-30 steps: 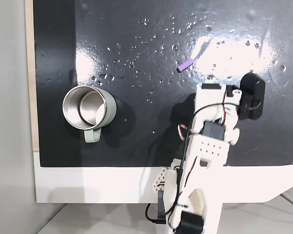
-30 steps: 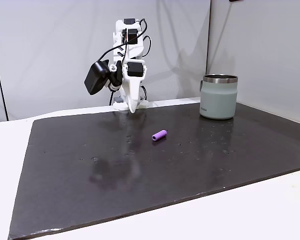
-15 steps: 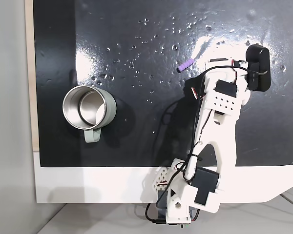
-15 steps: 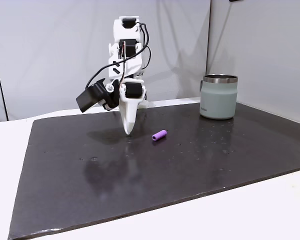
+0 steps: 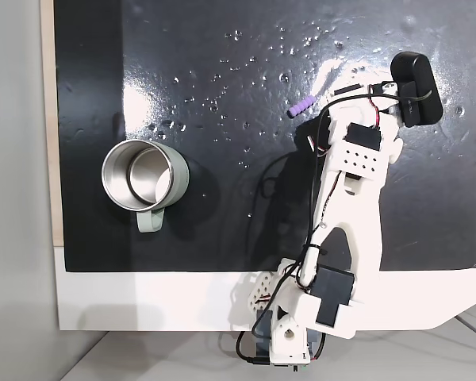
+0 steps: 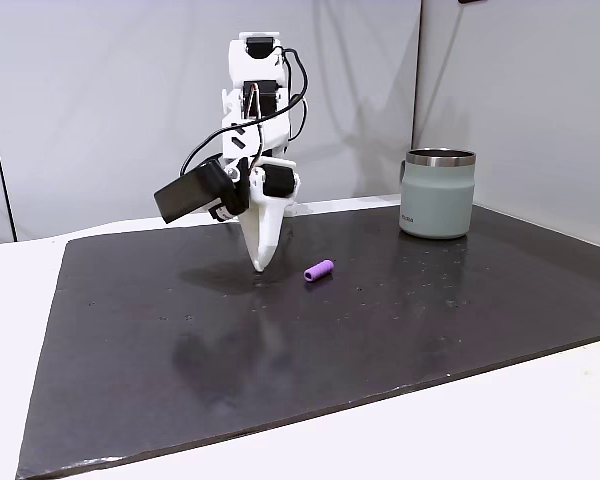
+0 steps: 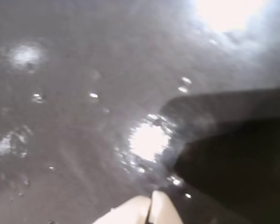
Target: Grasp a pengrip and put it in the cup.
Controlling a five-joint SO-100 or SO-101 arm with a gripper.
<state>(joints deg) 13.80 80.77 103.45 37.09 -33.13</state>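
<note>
One cup (image 5: 145,176) stands empty, the pengrip (image 6: 319,270) lies on the mat beside the closed, empty hand (image 6: 260,266).

What I can't make out from here

In the wrist view my gripper (image 7: 150,208) is cut off by the bottom edge, just two pale fingertips pressed together, and the black mat (image 7: 74,93) beyond them is smeared with blur and glare. In the fixed view from above, my own arm (image 5: 351,198) covers my fingers, so their tips beside the pengrip (image 5: 301,107) stay hidden. The cup (image 6: 438,193) in the side-on fixed view hides its handle and inside; the small mark on its wall is too small to read.
</note>
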